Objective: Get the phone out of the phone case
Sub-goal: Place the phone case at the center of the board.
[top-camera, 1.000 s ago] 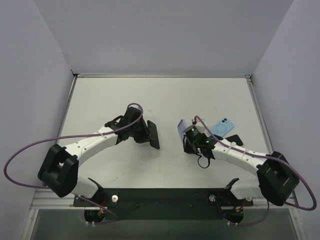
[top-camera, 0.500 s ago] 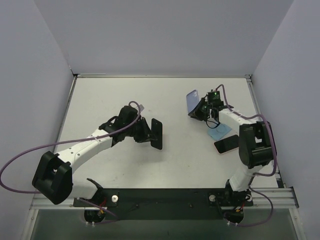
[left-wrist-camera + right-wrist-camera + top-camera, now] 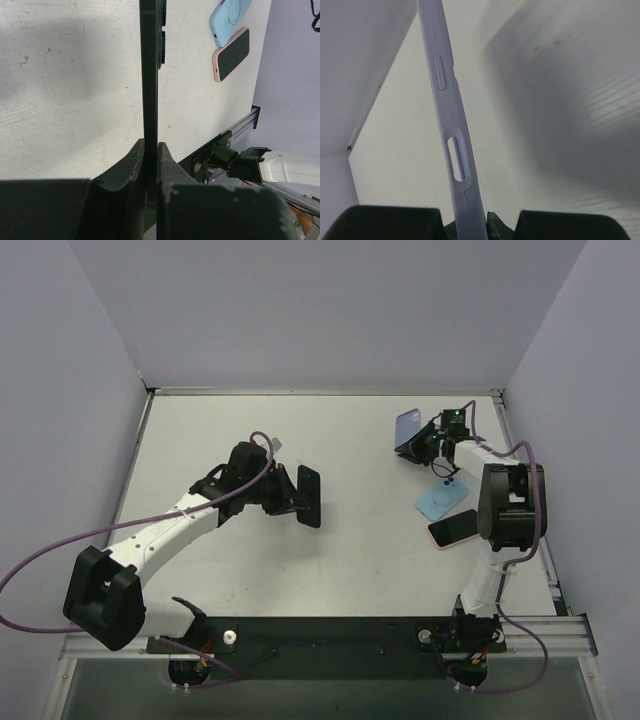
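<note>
While the left gripper (image 3: 150, 146) is clamping the phone (image 3: 149, 65) and the right gripper (image 3: 476, 224) the case (image 3: 449, 125), both thin-edge grips are risking slips.

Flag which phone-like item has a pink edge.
The dark-screened phone lying flat next to the light blue case; the held black slab and lavender case lack it.

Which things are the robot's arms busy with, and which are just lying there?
Job: black phone in left gripper; lavender phone case in right gripper.
Lying about: light blue case; pink-edged phone.
</note>
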Motion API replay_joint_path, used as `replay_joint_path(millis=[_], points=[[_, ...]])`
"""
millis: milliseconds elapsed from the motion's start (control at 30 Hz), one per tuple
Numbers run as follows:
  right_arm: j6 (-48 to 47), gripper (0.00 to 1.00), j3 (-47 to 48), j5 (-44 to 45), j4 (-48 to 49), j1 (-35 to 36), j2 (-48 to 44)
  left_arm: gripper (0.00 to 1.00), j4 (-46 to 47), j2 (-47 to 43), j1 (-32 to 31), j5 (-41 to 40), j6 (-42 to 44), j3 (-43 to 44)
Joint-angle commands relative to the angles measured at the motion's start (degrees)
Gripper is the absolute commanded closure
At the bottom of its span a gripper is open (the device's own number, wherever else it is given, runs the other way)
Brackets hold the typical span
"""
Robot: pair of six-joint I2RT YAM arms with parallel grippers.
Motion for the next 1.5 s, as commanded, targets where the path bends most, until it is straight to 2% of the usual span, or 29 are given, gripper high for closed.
replay_joint_path(millis=[0, 33, 67, 100, 167, 300, 367, 533, 800, 900, 967, 1133, 1300, 1467], points=[[1.96, 0.78, 4.77, -2.59, -2.1, -4.91, 0.53, 1.0, 2.19, -1.03, 1.88, 2.29, 1.02, 2.08], [1.53, 0.65, 6.25, -2.6, -3.78, -5.53, 1.14, 1.0, 2.37, -0.86, 2.06, 2.38, 0.94, 2.25], [1.0, 0.44, 8.27, -2.07, -5.54, -6.4, 1.93, 1.0, 2.37, -0.6, 2.15, 2.38, 1.02, 2.43], [-0.05, 0.37, 9.16, -1.11, -9.82, -6.93, 2.03, 1.0, 2.37, -0.25, 2.67, 2.56, 0.94, 2.78], [-0.76, 0.26, 9.44, 3.19, -13.37, -8.34, 0.81, 1.0, 2.11, 0.54, 3.29, 2.73, 1.37, 3.66], [-2.6, 0.21, 6.55, 9.96, -18.3, -10.45, -4.2, 1.0, 2.02, 2.21, 7.41, 4.57, 2.25, 5.5], [-4.89, 0.05, 5.31, 13.99, -19.53, -10.54, -7.97, 1.0, 3.32, 4.57, 8.91, 5.63, 3.22, 6.47], [-7.26, 0.04, 0.12, 14.81, -20.76, -10.63, -15.19, 1.0, 6.5, 13.8, 13.83, 9.85, 4.54, 10.07], [-11.13, 0.04, -14.8, 17.97, -21.55, -6.59, -33.55, 1.0, 8.43, 26.38, 15.6, 11.87, 6.74, 21.85], [-12.01, 0.04, -21.67, 20.51, -22.95, -3.25, -41.11, 1.0, 10.63, 31.04, 15.51, 13.1, 6.04, 24.66], [-12.45, 0.04, -25.61, 23.67, -25.14, 1.47, -45.93, 1.0, 11.33, 33.67, 15.68, 13.8, 5.86, 26.6], [-11.14, 0.04, -32.66, 26.23, -28.23, 5.8, -55.08, 1.0, 11.42, 38.85, 16.12, 14.77, 6.04, 30.81], [-10.78, 0.04, -35.56, 27.29, -30.6, 6.86, -58.88, 1.0, 10.11, 43.43, 16.3, 15.48, 6.12, 35.91], [-12.53, 0.04, -34.25, 27.99, -31.48, 7.47, -59.06, 1.0, 10.27, 47.3, 16.39, 15.31, 6.03, 38.02]])
